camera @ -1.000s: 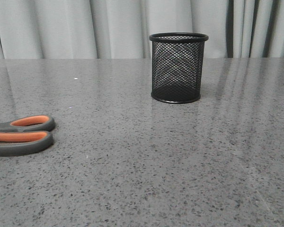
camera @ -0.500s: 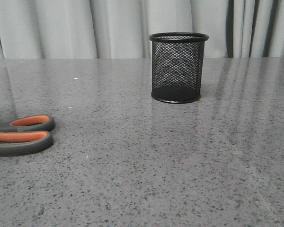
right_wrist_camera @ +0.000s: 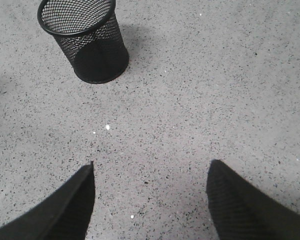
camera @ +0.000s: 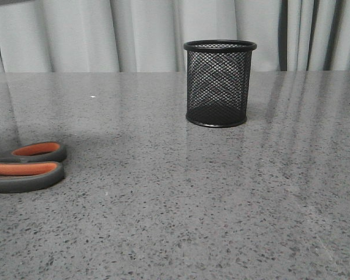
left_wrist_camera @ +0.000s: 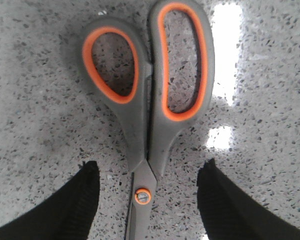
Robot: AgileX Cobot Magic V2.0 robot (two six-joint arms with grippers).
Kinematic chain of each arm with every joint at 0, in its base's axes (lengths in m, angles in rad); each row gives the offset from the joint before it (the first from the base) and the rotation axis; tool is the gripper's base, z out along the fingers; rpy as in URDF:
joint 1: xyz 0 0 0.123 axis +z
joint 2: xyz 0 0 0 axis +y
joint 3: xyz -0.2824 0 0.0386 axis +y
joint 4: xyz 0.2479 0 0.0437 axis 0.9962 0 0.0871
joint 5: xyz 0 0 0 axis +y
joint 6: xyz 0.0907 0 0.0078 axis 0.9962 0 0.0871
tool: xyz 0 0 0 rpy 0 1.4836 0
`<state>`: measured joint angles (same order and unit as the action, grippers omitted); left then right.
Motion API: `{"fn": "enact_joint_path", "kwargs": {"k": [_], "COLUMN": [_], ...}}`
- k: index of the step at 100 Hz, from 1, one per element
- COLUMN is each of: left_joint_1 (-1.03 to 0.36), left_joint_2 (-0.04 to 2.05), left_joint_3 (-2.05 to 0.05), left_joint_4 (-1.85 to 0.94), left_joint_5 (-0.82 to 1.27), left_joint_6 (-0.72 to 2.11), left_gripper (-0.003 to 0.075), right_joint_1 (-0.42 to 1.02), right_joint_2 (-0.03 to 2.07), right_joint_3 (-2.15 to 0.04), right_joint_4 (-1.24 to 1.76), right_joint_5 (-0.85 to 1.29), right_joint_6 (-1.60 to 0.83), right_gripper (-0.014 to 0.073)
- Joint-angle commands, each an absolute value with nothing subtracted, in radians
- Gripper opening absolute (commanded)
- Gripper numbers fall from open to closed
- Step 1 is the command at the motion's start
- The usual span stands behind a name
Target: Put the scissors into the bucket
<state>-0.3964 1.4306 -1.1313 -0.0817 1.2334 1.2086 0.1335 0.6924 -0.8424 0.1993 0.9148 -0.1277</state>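
Grey speckled table [camera: 221,192]: one scissors [left_wrist_camera: 150,100], one bucket [camera: 220,83]. Both jaws part open, grasping nothing.

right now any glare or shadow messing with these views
Left wrist view: bright glare patches on the table beside the scissors, which stay sharp. Front view: soft curtain reflections streak the tabletop right of the bucket. Right wrist view: even light, bucket casts a faint shadow.

The bucket [camera: 220,83] stands upright toward the back of the grey speckled tabletop [camera: 210,198], before pale curtains [camera: 140,35]. The scissors [camera: 24,166] lie flat at the left edge, well apart from it, blades cut off.
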Motion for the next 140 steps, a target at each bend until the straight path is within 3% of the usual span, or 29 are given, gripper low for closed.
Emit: {"fn": "enact_joint_path", "kwargs": {"k": [1,93,107,124,140], "left_joint_1": [-0.406,-0.368,-0.365,-0.365,-0.365], "left_joint_2": [1.42,1.541,1.541,1.541,1.522], "left_joint_3": [-1.164,-1.164,-1.164,-1.164,-1.184], "left_joint_4": [-0.092,-0.131,-0.131,-0.131,-0.098], "left_joint_5": [1.262,1.214,1.215,1.215,1.232], "left_joint_6": [1.234,1.287,1.288,1.288,1.288], "left_gripper": [0.0401,0.0394,0.0277,-0.0019,-0.002], "right_joint_1": [0.133,0.133,0.133,0.133,0.133], "right_joint_2": [0.699,0.699,0.699,0.699,0.699], "right_joint_3": [-0.875,-0.875,-0.875,-0.875,-0.875], "right_joint_4": [0.195,0.195,0.195,0.195,0.195], "right_joint_5": [0.862,0.863,0.863,0.863,0.864], "right_joint_6": [-0.138,-0.146,-0.146,-0.146,-0.146], "right_gripper": [0.0432,0.0432,0.0432,0.0432,0.0432]}}
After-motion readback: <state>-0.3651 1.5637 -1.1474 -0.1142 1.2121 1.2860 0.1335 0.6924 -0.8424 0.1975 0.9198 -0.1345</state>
